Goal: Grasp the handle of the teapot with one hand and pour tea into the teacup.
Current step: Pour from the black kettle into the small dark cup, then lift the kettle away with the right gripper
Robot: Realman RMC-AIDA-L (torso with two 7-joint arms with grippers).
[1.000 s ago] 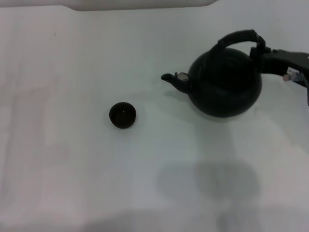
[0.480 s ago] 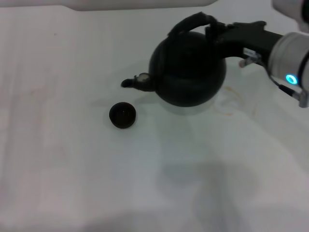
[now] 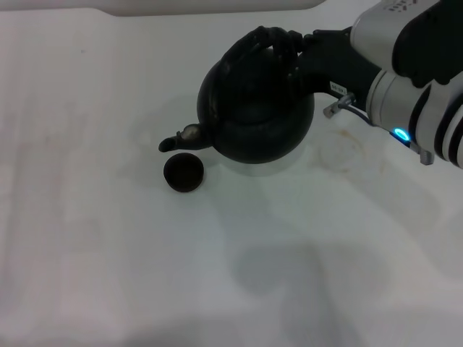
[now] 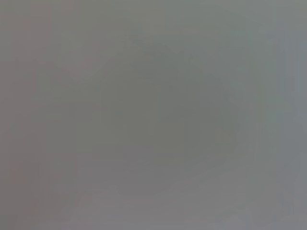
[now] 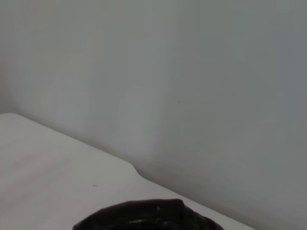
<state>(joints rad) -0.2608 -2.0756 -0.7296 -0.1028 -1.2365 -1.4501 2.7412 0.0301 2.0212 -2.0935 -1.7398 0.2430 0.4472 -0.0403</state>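
While the teapot (image 3: 257, 119) hangs tilted above the surface (image 3: 108, 253), its spout just over the teacup (image 3: 184, 172), the right end effector (image 3: 304, 54) is clamped on the handle (image 3: 264, 37). Grasp and carry look done; pouring remains. I count 1 teapot, 1 teacup.

Teapot (image 3: 255, 116) right of and behind teacup (image 3: 184, 172), spout (image 3: 179, 137) just above it.

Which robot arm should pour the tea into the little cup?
Probably the right: its hand grips the handle, holding the teapot with its spout beside the teacup. The left is unseen.
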